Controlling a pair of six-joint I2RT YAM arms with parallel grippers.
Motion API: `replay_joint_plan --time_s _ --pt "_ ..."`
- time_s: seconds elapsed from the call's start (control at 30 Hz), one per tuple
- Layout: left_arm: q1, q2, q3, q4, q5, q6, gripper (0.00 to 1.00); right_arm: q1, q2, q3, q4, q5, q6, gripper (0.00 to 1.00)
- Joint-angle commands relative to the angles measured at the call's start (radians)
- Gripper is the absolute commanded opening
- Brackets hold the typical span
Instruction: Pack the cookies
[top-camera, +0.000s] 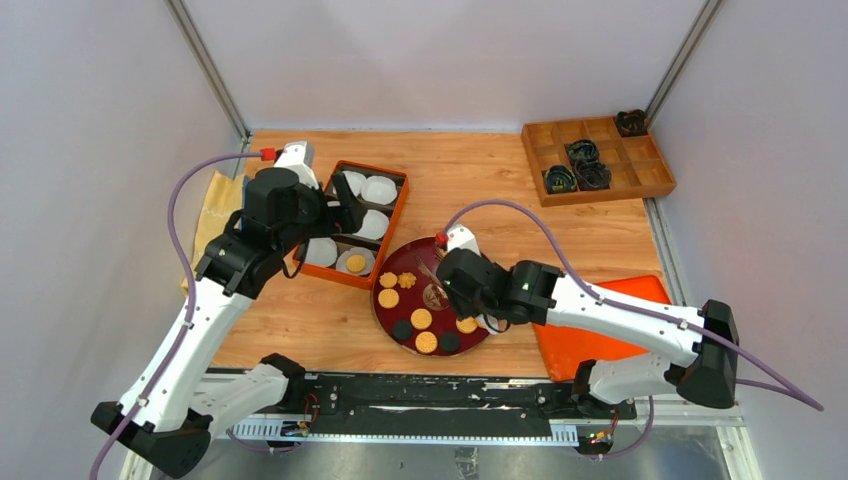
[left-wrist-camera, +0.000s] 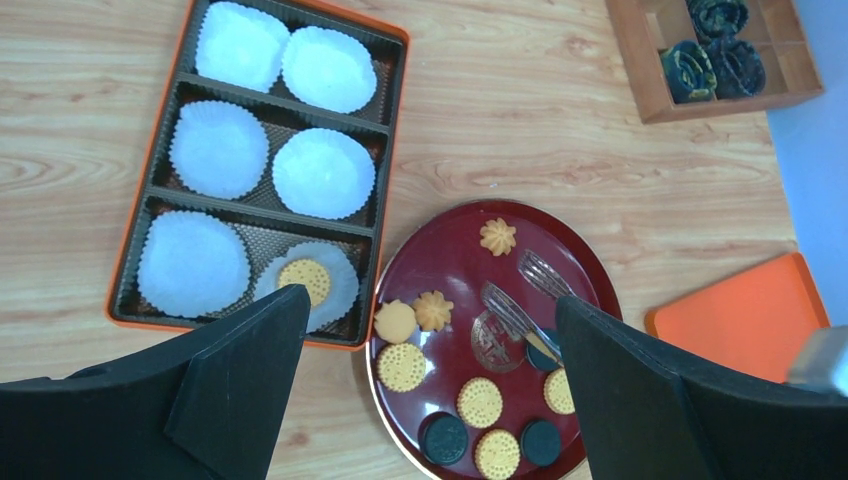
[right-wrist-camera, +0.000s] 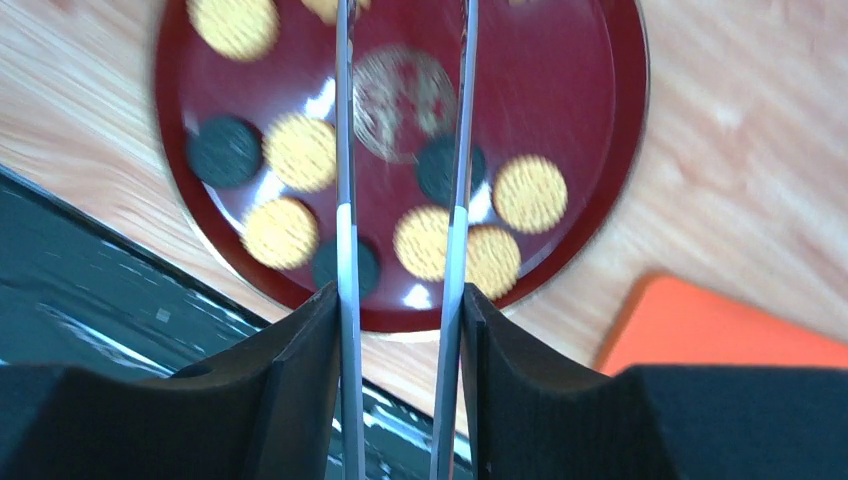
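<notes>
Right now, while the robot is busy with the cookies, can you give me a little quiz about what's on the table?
1. True or false: the left gripper is shut.
2. How many paper cups in the orange tray hold a cookie? A) none B) one C) all six
3. Fill in the blank: over the red plate, the right gripper holds a pair of ____.

Key:
1. False, its fingers are wide apart.
2. B
3. tongs
</notes>
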Motion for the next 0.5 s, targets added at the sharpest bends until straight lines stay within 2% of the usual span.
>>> replay_joint_plan --time_s 0.0,0.23,0.47 --pt "0.003 0.023 -0.021 0.041 0.074 -0.006 1.0 -0.005 -0.069 -0.1 -0.144 0.066 0.141 0.45" --pt "0.003 0.057 -0.043 0.052 0.107 -0.02 1.0 0.0 -0.164 -0.227 -0.21 -0.047 0.256 0.5" --pt "0.003 0.064 -0.056 0.057 0.127 -0.04 1.0 0.032 -0.201 -0.305 -0.174 -0.111 0.308 0.51"
